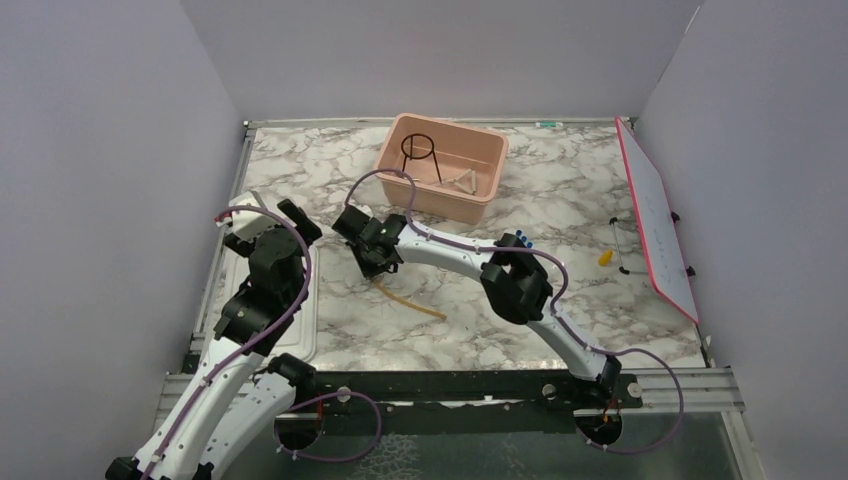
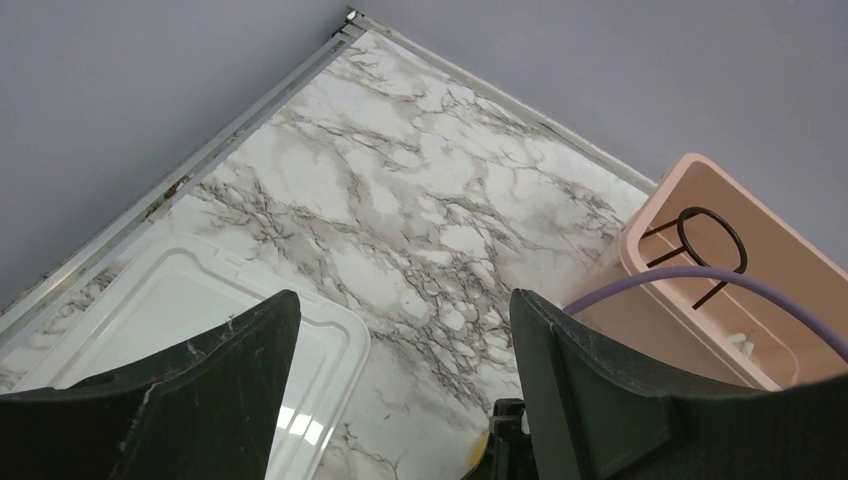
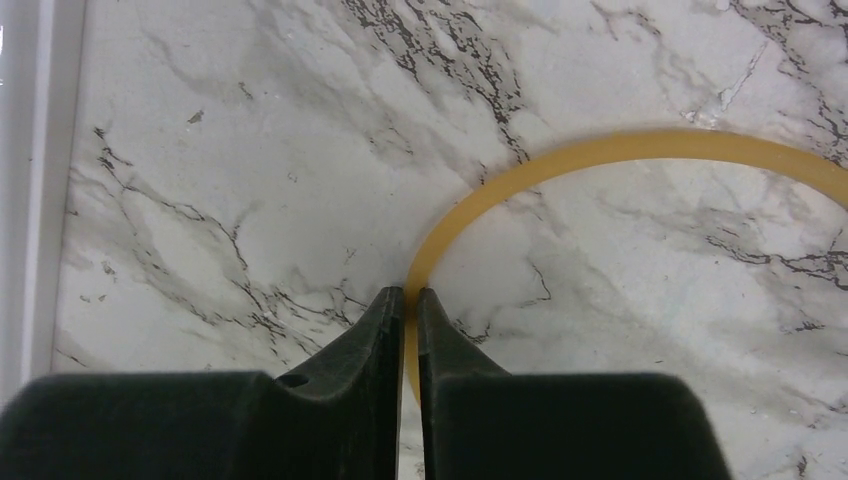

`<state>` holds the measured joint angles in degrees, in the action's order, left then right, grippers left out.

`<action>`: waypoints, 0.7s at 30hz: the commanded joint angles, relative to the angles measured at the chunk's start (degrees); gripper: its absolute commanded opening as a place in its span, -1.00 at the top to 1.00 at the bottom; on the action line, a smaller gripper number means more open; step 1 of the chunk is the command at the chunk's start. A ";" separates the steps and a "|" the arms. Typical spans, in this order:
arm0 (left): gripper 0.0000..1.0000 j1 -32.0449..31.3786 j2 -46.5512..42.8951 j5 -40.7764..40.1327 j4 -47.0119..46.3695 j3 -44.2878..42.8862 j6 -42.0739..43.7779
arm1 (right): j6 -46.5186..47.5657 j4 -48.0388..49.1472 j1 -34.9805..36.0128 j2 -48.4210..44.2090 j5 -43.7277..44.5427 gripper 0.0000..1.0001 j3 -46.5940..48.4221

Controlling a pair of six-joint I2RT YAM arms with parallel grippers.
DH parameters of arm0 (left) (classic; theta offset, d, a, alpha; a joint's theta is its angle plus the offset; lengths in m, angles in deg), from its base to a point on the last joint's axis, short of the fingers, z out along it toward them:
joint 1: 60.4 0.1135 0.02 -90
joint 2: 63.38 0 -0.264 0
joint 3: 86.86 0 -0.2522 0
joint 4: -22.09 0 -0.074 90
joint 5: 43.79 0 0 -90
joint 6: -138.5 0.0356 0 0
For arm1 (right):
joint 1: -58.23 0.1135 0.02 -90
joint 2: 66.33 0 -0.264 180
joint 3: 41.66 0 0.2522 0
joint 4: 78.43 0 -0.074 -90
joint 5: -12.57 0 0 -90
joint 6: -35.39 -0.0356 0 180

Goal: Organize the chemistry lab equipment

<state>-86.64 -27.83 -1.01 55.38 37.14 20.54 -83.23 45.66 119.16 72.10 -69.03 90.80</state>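
The curved tan rubber tube (image 3: 640,145), lying on the marble table (image 3: 200,150), is pinched by the right gripper (image 3: 411,300) and should be lifted slowly so its trailing length is not snagged, while the left gripper (image 2: 402,310) is spread and empty.

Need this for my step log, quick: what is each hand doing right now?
Left hand: open, holding nothing.
Right hand: closed on the tan rubber tube.

Top view: high behind the bases, looking down over the whole marble table (image 1: 640,320). Left wrist: raised, oblique, shares the pink tub (image 2: 640,290) with it. Right wrist: close, straight down.
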 commanded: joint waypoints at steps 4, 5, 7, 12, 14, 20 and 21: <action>-0.59 0.75 -0.96 -3.75 0.60 0.71 -2.34 | -1.18 0.41 0.86 1.06 1.92 0.98 -1.28; -0.59 0.75 -1.06 -3.91 0.60 0.75 -2.35 | -1.17 1.83 0.86 -0.30 2.07 0.99 -2.26; -0.59 0.75 -1.17 -3.93 0.60 0.81 -2.36 | -0.27 5.70 0.86 -4.09 2.24 0.99 -4.71; -0.59 0.75 -1.59 -3.50 0.60 1.01 -2.32 | 4.36 13.89 0.86 -14.81 0.37 0.99 -9.02; -0.62 0.75 -2.14 -3.91 0.60 1.20 -2.35 | 6.40 15.42 0.78 -18.39 0.09 0.99 -9.26; -0.63 0.82 -3.72 -3.00 -0.34 2.32 -0.66 | 12.69 18.84 -0.04 -27.32 0.53 0.99 -8.99; -0.64 0.76 -3.80 -2.85 -0.37 2.39 -0.47 | 13.59 18.93 -0.28 -28.35 1.54 0.99 -8.40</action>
<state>-86.22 -30.34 -3.26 55.45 38.43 18.81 -75.32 59.65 119.36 49.35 -68.89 80.90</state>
